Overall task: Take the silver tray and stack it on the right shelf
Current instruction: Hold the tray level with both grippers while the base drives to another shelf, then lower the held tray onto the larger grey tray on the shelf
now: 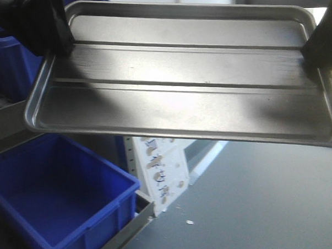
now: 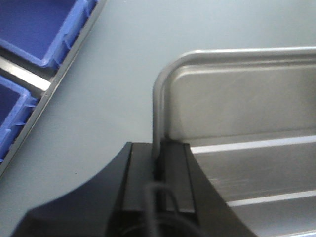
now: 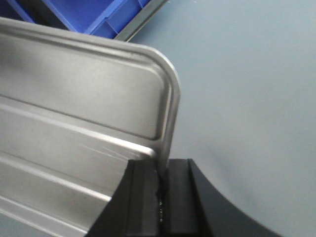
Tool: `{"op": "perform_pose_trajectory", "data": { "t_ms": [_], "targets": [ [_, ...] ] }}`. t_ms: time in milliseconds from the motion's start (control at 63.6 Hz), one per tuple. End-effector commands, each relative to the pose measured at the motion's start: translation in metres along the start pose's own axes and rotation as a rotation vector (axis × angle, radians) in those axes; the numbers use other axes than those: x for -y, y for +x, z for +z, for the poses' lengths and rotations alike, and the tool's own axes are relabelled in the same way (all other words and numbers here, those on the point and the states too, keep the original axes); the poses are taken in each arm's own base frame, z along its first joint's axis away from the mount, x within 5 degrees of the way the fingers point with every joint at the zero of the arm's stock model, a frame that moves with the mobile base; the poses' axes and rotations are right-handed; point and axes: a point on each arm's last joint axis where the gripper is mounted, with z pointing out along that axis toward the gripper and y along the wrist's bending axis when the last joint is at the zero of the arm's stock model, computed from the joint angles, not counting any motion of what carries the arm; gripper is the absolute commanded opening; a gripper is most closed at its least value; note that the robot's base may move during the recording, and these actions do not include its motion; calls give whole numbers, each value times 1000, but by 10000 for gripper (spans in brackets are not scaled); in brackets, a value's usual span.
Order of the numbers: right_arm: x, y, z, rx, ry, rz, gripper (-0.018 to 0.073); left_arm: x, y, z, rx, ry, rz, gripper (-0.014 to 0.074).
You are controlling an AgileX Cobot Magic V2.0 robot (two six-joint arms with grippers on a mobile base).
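The silver tray [image 1: 181, 85], shiny with two long ridges across its floor, hangs in the air across the front view, held by both arms. My left gripper [image 1: 55, 49] is shut on its left rim; in the left wrist view the gripper [image 2: 159, 163] pinches the rim of the tray [image 2: 247, 103]. My right gripper [image 1: 317, 54] is shut on the right rim; in the right wrist view the gripper [image 3: 162, 170] clamps the rim of the tray [image 3: 74, 94]. The right shelf is out of view.
A blue plastic bin [image 1: 53, 195] sits on a rack at lower left, with a metal rack rail [image 1: 124, 231] along its edge. More blue bins [image 2: 29, 29] show in the left wrist view. A grey floor [image 1: 268, 202] lies below. A white perforated upright [image 1: 162, 171] stands under the tray.
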Motion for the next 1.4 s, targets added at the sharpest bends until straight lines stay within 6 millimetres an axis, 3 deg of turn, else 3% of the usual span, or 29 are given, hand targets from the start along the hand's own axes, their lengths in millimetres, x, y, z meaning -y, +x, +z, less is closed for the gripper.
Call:
{"op": "perform_pose_trajectory", "data": {
  "t_ms": [0, 1384],
  "targets": [
    [0, -8, -10, 68, 12, -53, 58, -9, -9, -17, 74, -41, 26, -93],
    [0, -8, -10, 67, 12, -53, 58, -9, -9, -17, 74, -41, 26, -93]
  ]
}}
